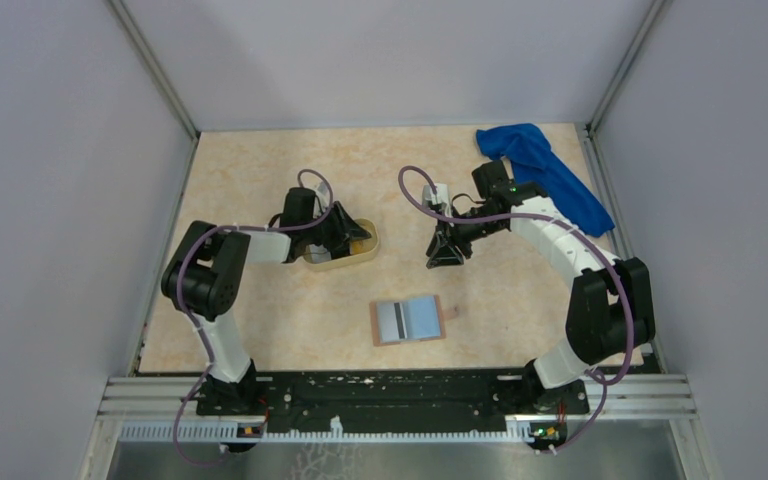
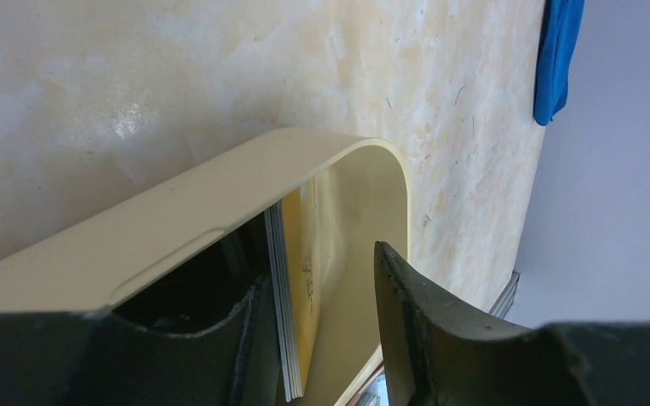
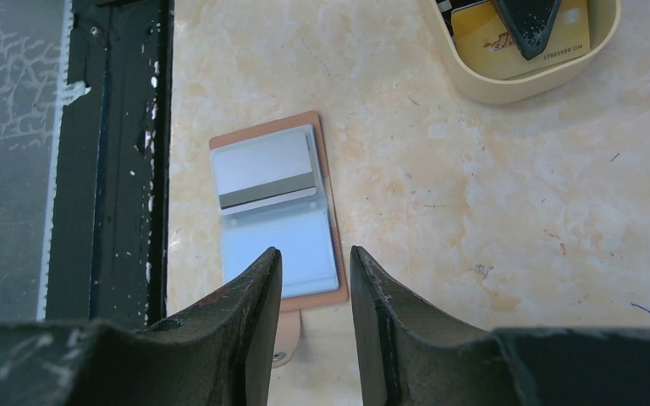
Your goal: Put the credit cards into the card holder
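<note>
The credit cards (image 2: 292, 296) are a thin stack with a yellow-orange face, standing on edge inside the pale yellow tray (image 2: 178, 228). My left gripper (image 2: 320, 266) reaches into the tray and is open. The stack leans on one finger, and a gap separates it from the other fingertip (image 2: 398, 288). The card holder (image 1: 407, 320) lies open and flat near the front edge. It shows grey-blue slots and one pale card with a dark stripe (image 3: 262, 169). My right gripper (image 3: 315, 251) hovers behind the holder, open and holding nothing.
The tray (image 1: 345, 255) sits left of centre, and the left gripper (image 1: 345, 238) is in it. A blue cloth (image 1: 545, 175) is bunched at the back right corner. The black rail (image 1: 390, 395) runs along the near edge. The holder's snap tab (image 3: 292, 338) sticks out towards the right gripper (image 1: 447, 255).
</note>
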Tool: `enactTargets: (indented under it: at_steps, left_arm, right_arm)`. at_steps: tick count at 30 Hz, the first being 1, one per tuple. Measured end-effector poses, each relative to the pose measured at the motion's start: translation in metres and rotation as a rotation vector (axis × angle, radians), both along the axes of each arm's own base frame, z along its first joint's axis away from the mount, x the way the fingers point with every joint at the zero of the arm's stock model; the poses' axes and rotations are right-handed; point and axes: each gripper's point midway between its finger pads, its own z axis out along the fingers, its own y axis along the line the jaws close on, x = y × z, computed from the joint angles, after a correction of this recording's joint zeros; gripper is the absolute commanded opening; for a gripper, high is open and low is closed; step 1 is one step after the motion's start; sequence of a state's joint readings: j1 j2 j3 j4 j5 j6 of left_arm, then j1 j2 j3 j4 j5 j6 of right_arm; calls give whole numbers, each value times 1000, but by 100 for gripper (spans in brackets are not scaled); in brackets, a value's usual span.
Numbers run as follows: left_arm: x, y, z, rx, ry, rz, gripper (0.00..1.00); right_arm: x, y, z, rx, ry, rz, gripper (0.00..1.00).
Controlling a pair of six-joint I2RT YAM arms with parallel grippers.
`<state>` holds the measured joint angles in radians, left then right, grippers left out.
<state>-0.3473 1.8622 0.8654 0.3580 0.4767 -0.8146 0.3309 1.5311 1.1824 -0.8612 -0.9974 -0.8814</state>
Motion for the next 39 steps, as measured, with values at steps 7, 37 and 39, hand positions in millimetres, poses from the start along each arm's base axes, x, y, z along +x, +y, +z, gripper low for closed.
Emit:
enactTargets:
  at_steps: [7,37,39]
  left_arm:
    - [0,0,9,-7,-14,-3,48]
    - [-10,28,8,28,-8,31,39]
    - [-11,30,6,31,-4,35,39]
  right_arm:
    - [0,0,0,0,-1,0,36]
    - [0,0,0,0,-4,4,36]
    - [0,0,0,0,-4,4,36]
